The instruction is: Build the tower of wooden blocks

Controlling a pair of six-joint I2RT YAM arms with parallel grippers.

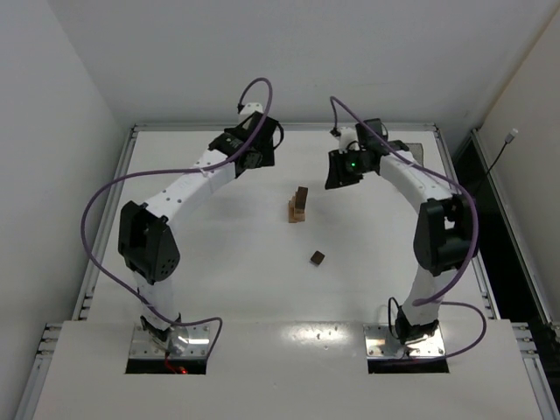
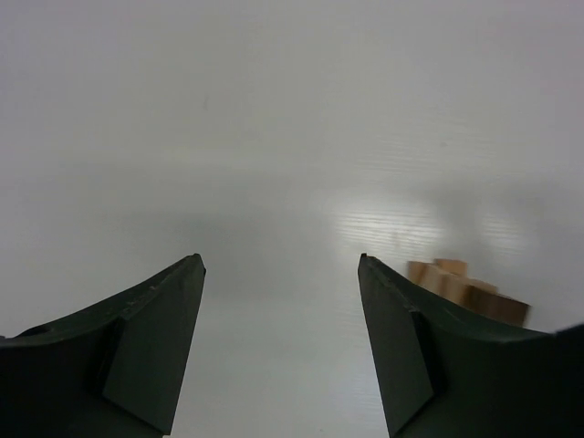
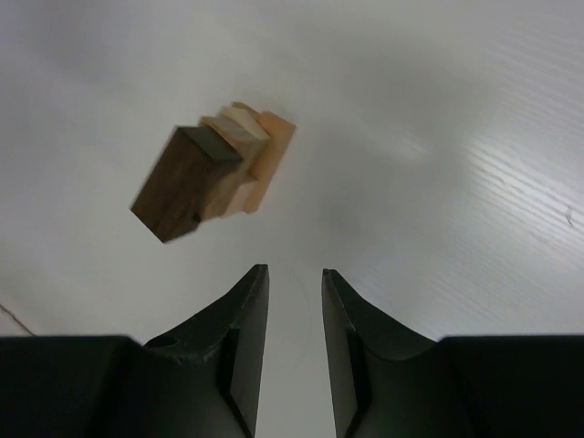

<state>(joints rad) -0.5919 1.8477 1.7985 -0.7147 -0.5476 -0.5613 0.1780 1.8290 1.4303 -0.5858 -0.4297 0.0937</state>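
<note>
The tower point(image 1: 298, 206) stands mid-table, a narrow column of light tan cubes with a dark brown one on top. In the right wrist view the tower point(image 3: 214, 169) is up and to the left of my fingers. In the left wrist view the tower point(image 2: 461, 287) peeks out behind my right finger. A loose dark brown block point(image 1: 317, 257) lies on the table nearer the bases. My left gripper point(image 1: 259, 156) point(image 2: 281, 260) is wide open and empty, left of the tower. My right gripper point(image 1: 340, 171) point(image 3: 295, 269) is narrowly open and empty, right of the tower.
The white table point(image 1: 219, 289) has a raised metal rim point(image 1: 131, 140) along its far and side edges. Purple cables loop from both arms. Walls stand close at the left and back.
</note>
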